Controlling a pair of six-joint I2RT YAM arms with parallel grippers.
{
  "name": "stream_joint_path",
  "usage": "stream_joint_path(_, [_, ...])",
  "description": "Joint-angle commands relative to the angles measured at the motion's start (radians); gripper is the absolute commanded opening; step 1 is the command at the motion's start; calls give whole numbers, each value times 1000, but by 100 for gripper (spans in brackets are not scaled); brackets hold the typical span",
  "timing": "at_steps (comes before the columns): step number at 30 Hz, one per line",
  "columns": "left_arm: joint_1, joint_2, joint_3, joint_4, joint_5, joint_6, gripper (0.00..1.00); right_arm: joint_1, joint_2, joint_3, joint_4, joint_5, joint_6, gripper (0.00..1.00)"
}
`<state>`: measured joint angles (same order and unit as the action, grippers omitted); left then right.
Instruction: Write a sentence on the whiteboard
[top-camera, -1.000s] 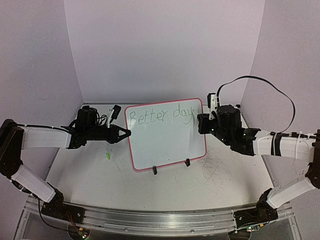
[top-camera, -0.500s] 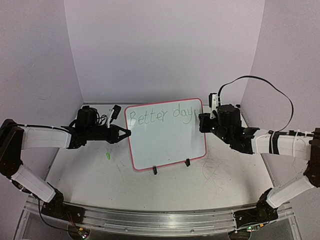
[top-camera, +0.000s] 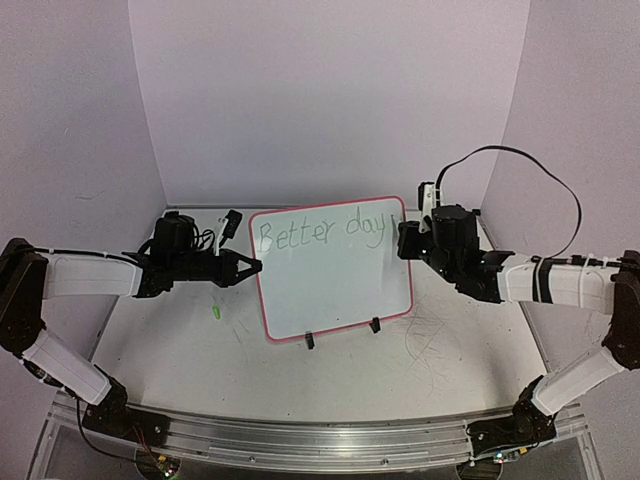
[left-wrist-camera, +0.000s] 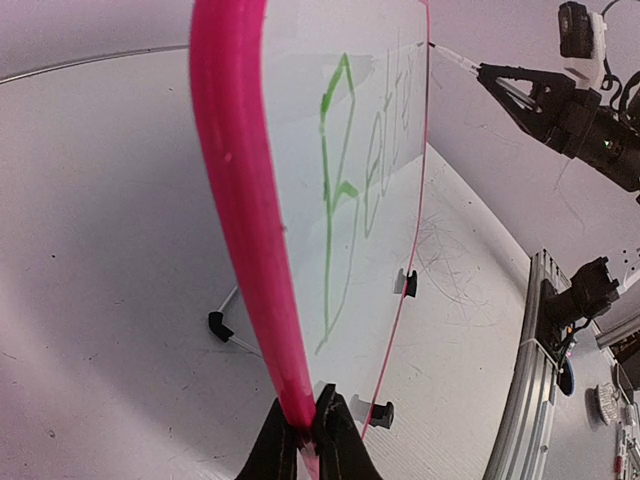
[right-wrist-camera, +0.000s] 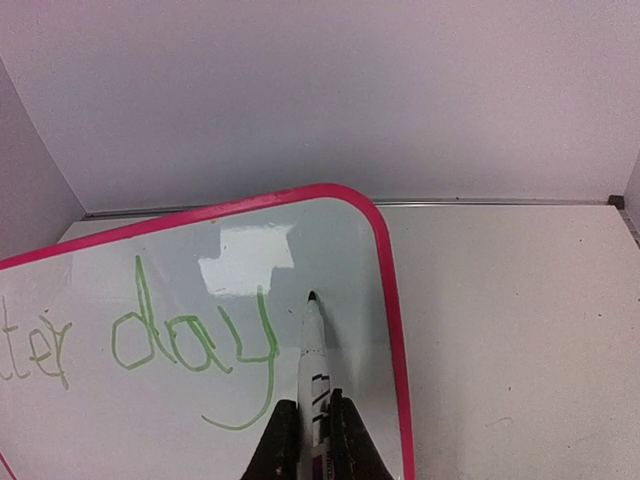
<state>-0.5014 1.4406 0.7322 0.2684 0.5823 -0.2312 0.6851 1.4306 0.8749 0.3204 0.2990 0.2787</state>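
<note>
Table (top-camera: 170, 350), white.
Whiteboard (top-camera: 335, 285) — stands near upright at the table's centre back on black feet (top-camera: 310, 341), between the two grippers; glossy white face, pink-red rim, rounded corners.
Left gripper (left-wrist-camera: 305, 440), fingers clamped on the whiteboard's left rim.
Right gripper (right-wrist-camera: 312, 432), at the board's upper right corner, closed around a marker.
Marker (right-wrist-camera: 313, 350) — white barrel, dark tip at the board face just right of the "y".
Sentence (top-camera: 318, 235), thin green handwriting, "Better day", along the top.
Small green piece (top-camera: 214, 312), on the table, left of the board.
</note>
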Motion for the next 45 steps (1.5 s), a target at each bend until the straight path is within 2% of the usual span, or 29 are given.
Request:
stream_joint_path(1, [-8, 13, 33, -44, -93, 75, 0, -5, 21, 46, 35, 29, 10, 0])
stream_joint_path(13, [-8, 14, 33, -44, -95, 77, 0, -5, 47, 66, 34, -18, -2, 0])
stream_joint_path(28, [-8, 9, 35, -46, -93, 76, 0, -4, 16, 15, 11, -73, 28, 0])
stream_joint_path(45, [-11, 7, 38, -49, -91, 75, 0, -5, -27, -37, -24, -17, 63, 0])
